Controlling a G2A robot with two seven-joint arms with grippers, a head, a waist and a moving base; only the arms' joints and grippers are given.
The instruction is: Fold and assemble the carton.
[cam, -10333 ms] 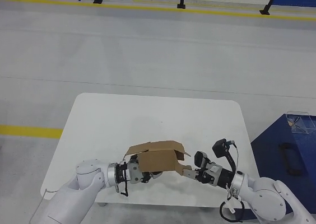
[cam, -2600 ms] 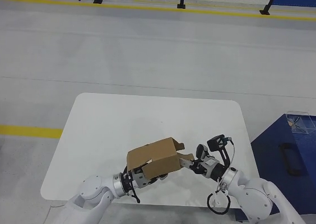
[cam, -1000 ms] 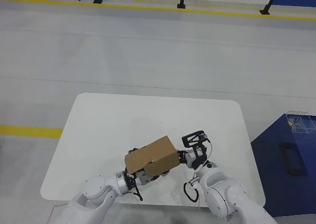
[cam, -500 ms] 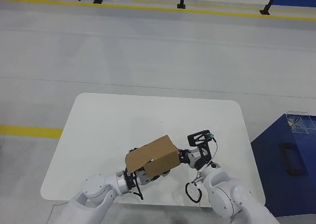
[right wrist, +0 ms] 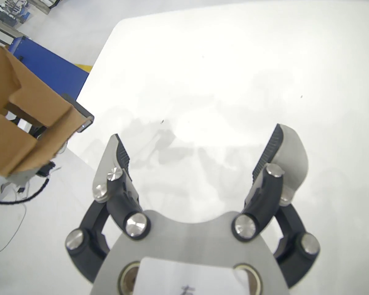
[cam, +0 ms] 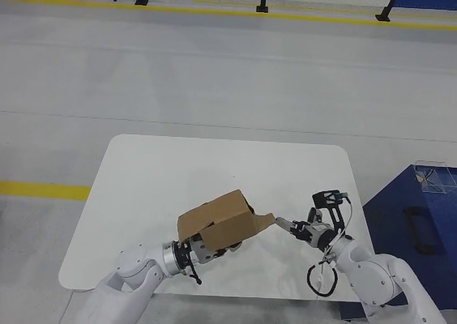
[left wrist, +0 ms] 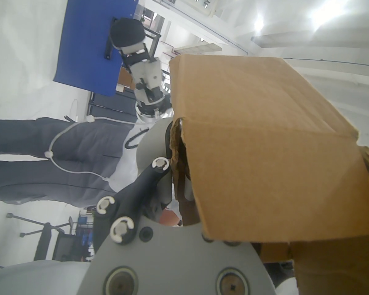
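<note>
**White rounded-corner table (cam: 147, 174): brown cardboard carton (cam: 216, 220) in left grip**

Near edge of the table: the left gripper (cam: 206, 249) sits under the near side of the carton, jaws clamped on its lower cardboard. The carton is raised off the tabletop and tilted. In the left wrist view the carton (left wrist: 264, 155) covers most of the gripper, with a torn edge at one fold. One loose flap juts out toward the right gripper (cam: 292, 226), which is near it but not touching. In the right wrist view the right gripper (right wrist: 196, 133) hangs over bare tabletop with its jaws spread wide and nothing between the ridged pads (right wrist: 272, 144); the carton (right wrist: 21, 115) is off to one side. Beyond the table lies grey floor (cam: 228, 73) with a yellow floor stripe (cam: 26, 189). A blue cabinet (cam: 431, 235) stands beside the table on the robot's right.
</note>
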